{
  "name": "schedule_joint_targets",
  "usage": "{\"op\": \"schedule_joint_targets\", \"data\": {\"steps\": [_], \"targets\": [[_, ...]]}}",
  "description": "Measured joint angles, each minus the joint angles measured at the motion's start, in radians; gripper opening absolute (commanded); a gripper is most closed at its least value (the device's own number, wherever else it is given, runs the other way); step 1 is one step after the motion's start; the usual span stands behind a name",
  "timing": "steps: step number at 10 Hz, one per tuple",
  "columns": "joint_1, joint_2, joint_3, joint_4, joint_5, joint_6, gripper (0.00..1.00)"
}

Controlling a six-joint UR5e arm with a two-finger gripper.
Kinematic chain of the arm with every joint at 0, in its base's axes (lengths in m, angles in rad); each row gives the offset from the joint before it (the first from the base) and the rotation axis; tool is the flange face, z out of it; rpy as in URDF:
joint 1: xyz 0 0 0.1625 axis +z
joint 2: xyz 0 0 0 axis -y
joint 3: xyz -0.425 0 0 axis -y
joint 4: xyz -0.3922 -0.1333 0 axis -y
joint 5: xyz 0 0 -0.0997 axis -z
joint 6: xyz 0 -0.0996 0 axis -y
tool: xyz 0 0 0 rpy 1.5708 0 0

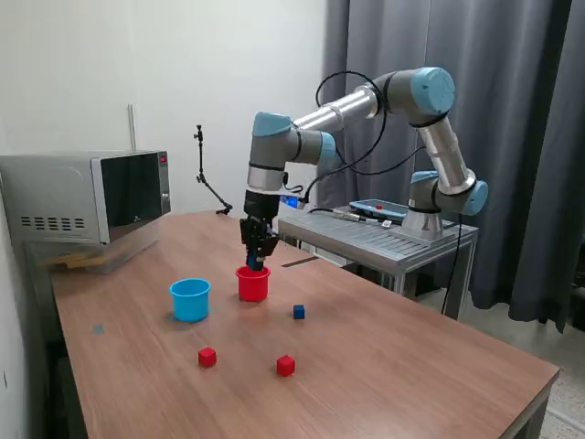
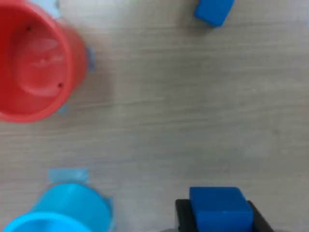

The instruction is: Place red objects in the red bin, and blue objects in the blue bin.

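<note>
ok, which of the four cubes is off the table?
One blue cube, shut in the gripper beside the red cup. The other blue cube lies on the table.

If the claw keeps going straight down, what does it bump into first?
Probably bare wooden table. In the wrist view the claw, shut on a small dark blue cube, sits beside the round red plastic cup, though the exterior view makes it look right above it.

The surface [image 1: 384,366] is brown wood grain. The red bin [image 1: 253,283] is bright red; the blue bin [image 1: 190,299] is light blue. Two red cubes [image 1: 207,357] [image 1: 286,366] match it; the loose blue cube [image 1: 299,312] is dark blue, like the one [image 2: 219,210] between black jaws.
</note>
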Motion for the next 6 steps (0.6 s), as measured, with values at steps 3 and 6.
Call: {"op": "schedule_joint_targets", "data": {"steps": [3, 6], "targets": [[-0.048, 0.014, -0.082, 0.074, 0.011, 0.01, 0.0], [-0.085, 0.039, -0.131, 0.09, 0.058, 0.013, 0.0]]}}
